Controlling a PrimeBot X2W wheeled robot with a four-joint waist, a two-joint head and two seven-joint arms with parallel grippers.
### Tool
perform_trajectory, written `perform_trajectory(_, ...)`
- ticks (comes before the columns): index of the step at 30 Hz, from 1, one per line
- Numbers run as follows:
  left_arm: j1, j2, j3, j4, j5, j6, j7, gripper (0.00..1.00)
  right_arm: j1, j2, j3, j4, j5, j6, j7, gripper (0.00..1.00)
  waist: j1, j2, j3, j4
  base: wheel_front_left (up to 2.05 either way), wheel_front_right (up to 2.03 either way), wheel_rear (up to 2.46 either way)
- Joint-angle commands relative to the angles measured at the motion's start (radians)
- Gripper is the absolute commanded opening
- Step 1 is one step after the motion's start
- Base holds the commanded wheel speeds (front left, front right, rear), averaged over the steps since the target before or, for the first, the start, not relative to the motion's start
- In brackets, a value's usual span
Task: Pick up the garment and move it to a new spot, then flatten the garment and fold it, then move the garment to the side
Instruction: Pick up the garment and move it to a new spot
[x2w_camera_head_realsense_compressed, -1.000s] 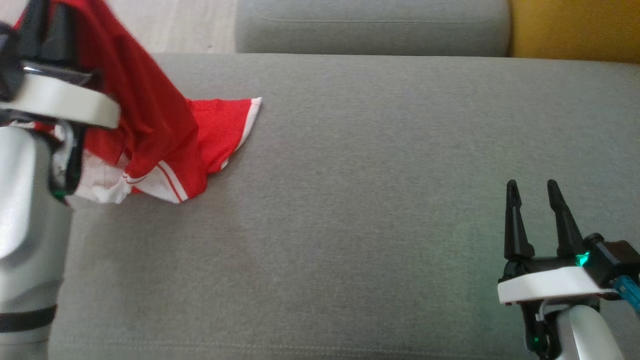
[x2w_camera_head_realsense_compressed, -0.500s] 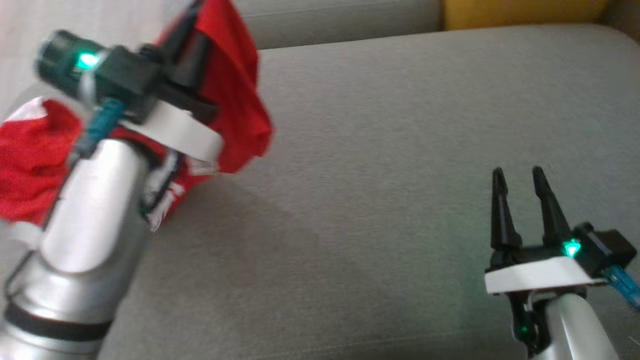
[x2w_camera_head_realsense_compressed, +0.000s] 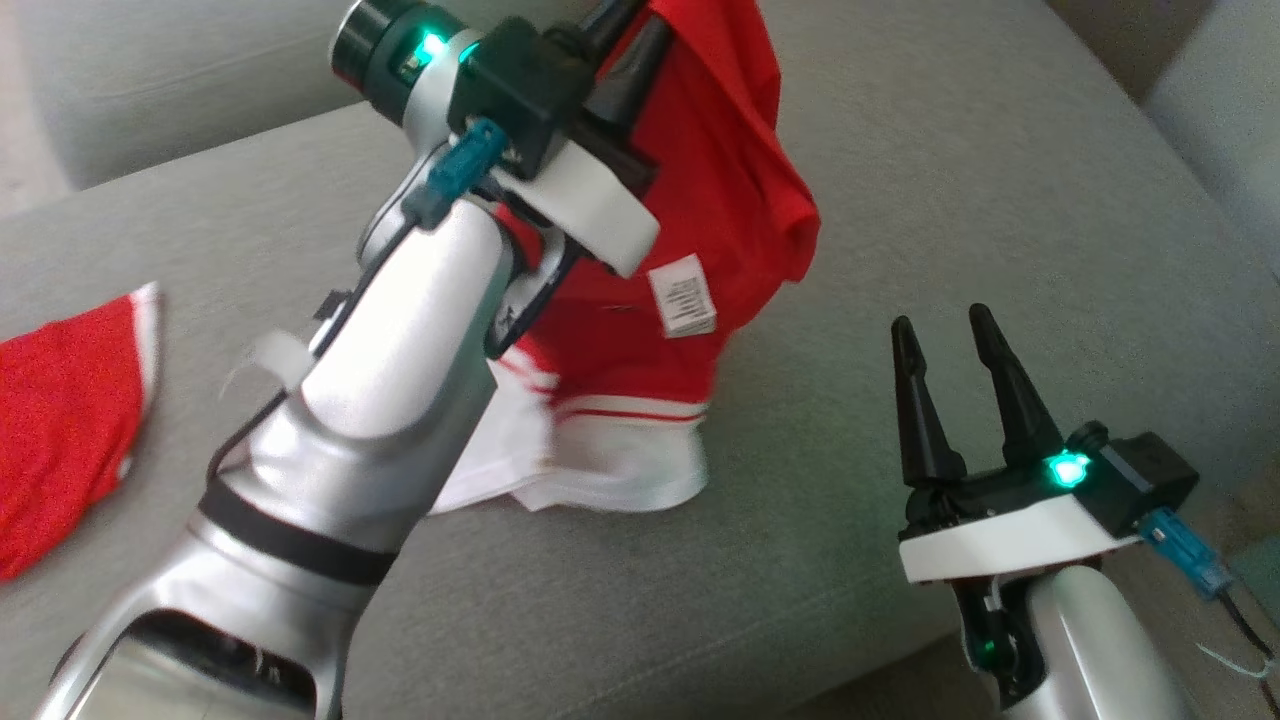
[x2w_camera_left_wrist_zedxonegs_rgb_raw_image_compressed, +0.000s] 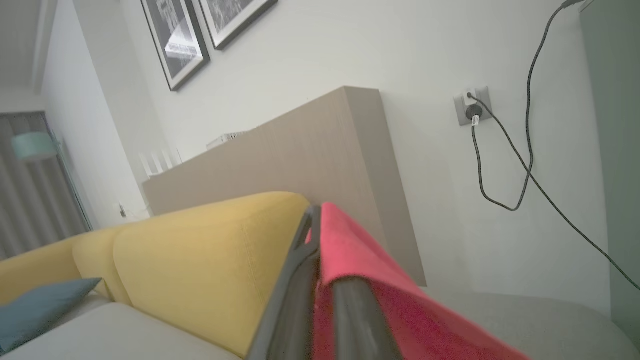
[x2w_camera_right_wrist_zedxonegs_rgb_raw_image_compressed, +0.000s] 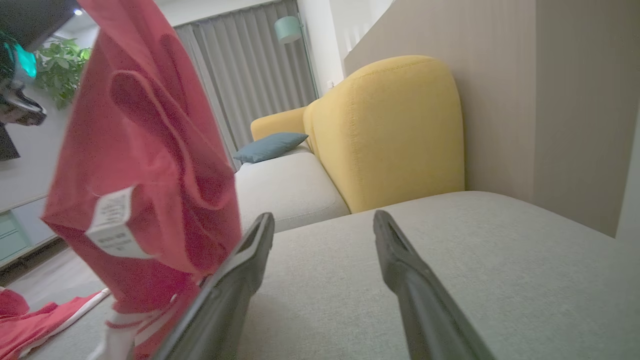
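**Garment hangs pinched in my left tool**

The red garment (x2w_camera_head_realsense_compressed: 730, 190) hangs from my left tool (x2w_camera_head_realsense_compressed: 628, 40), which is pressed together on its upper edge. Its white hem (x2w_camera_head_realsense_compressed: 610, 480) touches the grey sofa (x2w_camera_head_realsense_compressed: 950, 130), and a white label (x2w_camera_head_realsense_compressed: 683, 300) faces me. My right tool (x2w_camera_head_realsense_compressed: 940, 322) hovers spread and empty, near the garment's right side. Another red cloth (x2w_camera_head_realsense_compressed: 60, 420) lies at the sofa's far left.
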Motion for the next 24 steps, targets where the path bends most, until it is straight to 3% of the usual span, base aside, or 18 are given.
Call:
perform_trajectory(1,-0.060,0.015,0.028,0.021,-0.005,0.004,-0.006,0.45,-0.052,-0.005,0.033,-0.039,0.010,0.008,-0.011,1.00,0.0000,-0.0001,0.020,-0.052,0.00,0.00,0.00)
perform_trajectory(2,-0.064,0.009,0.025,0.055,-0.018,0.002,-0.008,1.00,-0.051,-0.005,0.036,-0.040,0.012,0.008,-0.011,1.00,0.0000,-0.0001,0.023,-0.058,0.00,0.00,0.00)
perform_trajectory(4,-0.082,0.002,0.011,0.140,-0.026,0.003,-0.011,1.00,-0.048,-0.005,0.039,-0.045,0.016,0.008,-0.011,1.00,0.0000,-0.0001,0.029,-0.063,0.00,0.00,0.00)
perform_trajectory(9,-0.089,-0.003,0.004,0.196,-0.046,0.001,-0.013,1.00,-0.041,-0.005,0.019,-0.047,0.017,0.008,-0.011,1.00,0.0000,-0.0001,0.033,-0.025,0.00,0.00,0.00)
perform_trajectory(24,-0.023,0.034,-0.028,0.237,-0.063,-0.047,-0.014,1.00,-0.022,-0.005,-0.069,-0.019,-0.022,0.008,-0.011,1.00,0.0000,-0.0001,-0.031,0.221,0.00,0.00,0.00)
